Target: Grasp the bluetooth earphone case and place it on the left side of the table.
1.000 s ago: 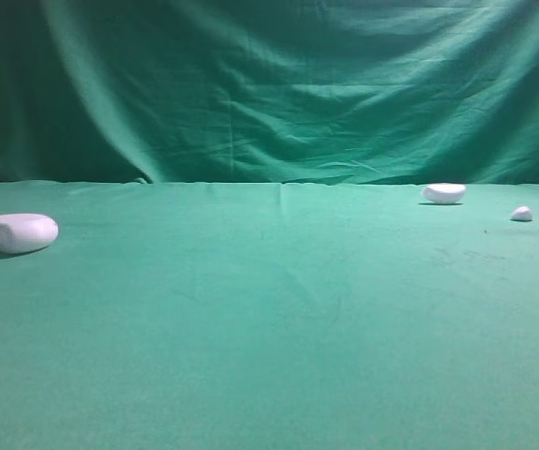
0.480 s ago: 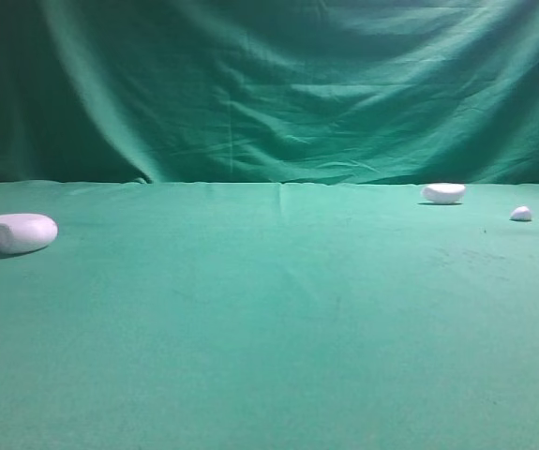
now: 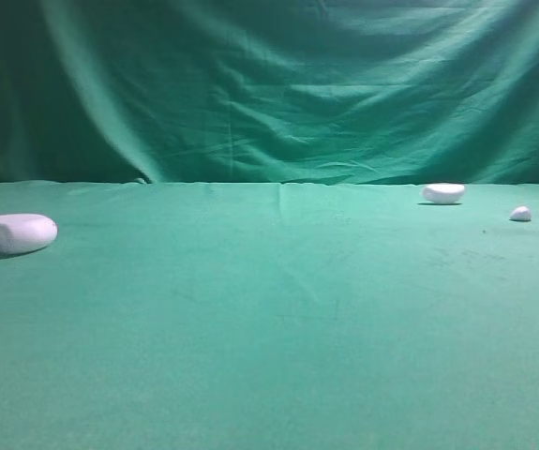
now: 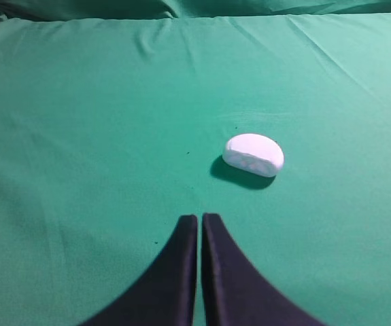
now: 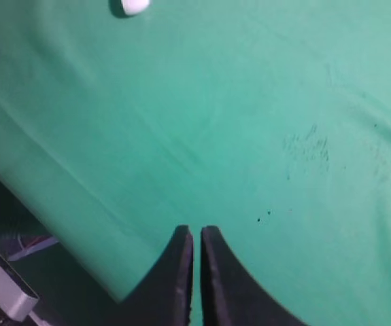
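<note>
The bluetooth earphone case (image 3: 18, 232), a white rounded pebble, lies at the far left of the green table (image 3: 269, 309), with nothing touching it. In the left wrist view the case (image 4: 253, 154) rests on the cloth ahead and slightly right of my left gripper (image 4: 200, 219). That gripper's dark jaws are shut and hold nothing. My right gripper (image 5: 196, 231) is also shut and empty, hovering over the cloth near a table edge. Neither gripper shows in the exterior high view.
A smaller white oval (image 3: 443, 193) and a tiny white nub (image 3: 521, 214) lie at the back right. A small white piece (image 5: 130, 5) sits at the top of the right wrist view. The table edge (image 5: 66, 224) drops off lower left, with grey gear (image 5: 5, 292) below.
</note>
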`<state>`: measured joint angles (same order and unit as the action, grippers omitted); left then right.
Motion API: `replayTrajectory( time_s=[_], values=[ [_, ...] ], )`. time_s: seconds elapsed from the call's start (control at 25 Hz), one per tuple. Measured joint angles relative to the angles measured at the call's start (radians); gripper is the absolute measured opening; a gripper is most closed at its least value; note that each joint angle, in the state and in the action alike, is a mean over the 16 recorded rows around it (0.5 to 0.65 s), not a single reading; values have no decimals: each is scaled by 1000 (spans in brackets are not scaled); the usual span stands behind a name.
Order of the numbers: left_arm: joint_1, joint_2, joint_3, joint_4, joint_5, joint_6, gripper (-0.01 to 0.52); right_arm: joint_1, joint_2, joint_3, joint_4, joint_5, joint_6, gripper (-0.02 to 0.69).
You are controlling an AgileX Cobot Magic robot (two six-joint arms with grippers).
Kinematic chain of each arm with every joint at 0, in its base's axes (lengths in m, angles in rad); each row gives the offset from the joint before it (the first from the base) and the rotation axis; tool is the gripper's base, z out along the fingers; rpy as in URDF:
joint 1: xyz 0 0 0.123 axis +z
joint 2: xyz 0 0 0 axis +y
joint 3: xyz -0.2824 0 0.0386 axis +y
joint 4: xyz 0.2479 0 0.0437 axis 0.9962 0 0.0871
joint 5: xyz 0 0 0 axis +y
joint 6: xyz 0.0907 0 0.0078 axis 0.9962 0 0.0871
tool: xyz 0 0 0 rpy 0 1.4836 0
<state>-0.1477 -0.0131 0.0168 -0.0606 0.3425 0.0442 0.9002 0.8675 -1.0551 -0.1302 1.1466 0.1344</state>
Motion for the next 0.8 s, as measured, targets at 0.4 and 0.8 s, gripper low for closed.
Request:
replayTrajectory(
  time_s=[0.4, 0.8],
  values=[
    [0, 0, 0, 0, 0, 0, 0, -132, -301, 381, -29, -425, -49, 0],
    [0, 0, 0, 0, 0, 0, 0, -486, -659, 861, -42, -842, -48, 0]
  ],
)
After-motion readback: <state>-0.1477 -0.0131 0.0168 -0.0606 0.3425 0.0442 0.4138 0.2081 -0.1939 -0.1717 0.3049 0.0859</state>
